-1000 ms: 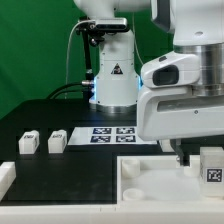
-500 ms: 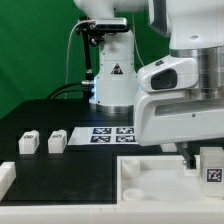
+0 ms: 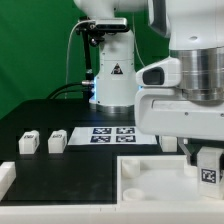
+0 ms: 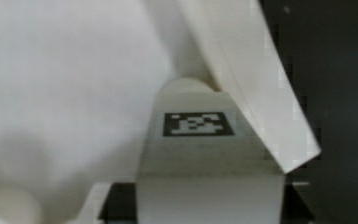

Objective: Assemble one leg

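Observation:
My gripper [image 3: 206, 163] is shut on a leg [image 3: 209, 172], a small white block with a black-and-white tag, and holds it over the near right corner of the large white tray [image 3: 150, 178]. In the wrist view the leg [image 4: 202, 160] stands between my dark fingers [image 4: 123, 203], its tag facing the camera, with the tray's floor [image 4: 51, 100] and slanted wall [image 4: 250, 70] behind it. Whether the leg touches the tray is hidden. Two more legs [image 3: 28, 142] [image 3: 56, 142] lie on the black table at the exterior view's left.
The marker board [image 3: 112, 133] lies behind the tray in front of the robot base [image 3: 112, 80]. Another white part [image 3: 5, 176] sits at the exterior view's left edge. A green backdrop closes the back.
The arm has stayed at about the same height, and my gripper has closed on the leg. The loose legs have not moved.

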Controlling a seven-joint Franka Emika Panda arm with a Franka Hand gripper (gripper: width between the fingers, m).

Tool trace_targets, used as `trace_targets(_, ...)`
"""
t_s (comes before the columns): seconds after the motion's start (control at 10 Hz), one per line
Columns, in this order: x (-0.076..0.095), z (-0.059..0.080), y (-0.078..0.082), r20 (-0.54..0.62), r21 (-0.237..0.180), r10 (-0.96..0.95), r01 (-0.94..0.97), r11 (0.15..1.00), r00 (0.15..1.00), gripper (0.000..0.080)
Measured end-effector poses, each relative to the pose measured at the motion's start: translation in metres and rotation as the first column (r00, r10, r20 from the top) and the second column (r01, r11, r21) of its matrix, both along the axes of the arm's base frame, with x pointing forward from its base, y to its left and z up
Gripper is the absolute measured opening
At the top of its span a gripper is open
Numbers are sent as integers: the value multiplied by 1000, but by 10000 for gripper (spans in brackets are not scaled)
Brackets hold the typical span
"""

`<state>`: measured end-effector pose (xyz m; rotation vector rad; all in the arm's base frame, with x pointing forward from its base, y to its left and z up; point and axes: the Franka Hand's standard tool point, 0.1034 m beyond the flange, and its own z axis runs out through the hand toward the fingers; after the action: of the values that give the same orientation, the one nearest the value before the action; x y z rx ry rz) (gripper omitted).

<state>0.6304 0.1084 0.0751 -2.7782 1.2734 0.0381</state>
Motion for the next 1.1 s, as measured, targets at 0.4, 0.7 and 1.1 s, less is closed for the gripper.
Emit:
trace_targets(0.4, -2, 2, -6, -88, 16, -593, 596, 803, 801, 292)
trace_targets(0.7, -3, 0, -5, -85, 15, -564, 567, 823, 821, 297)
trace_targets(1.1, 0, 0, 6, 27, 41, -38, 37, 998, 999, 642)
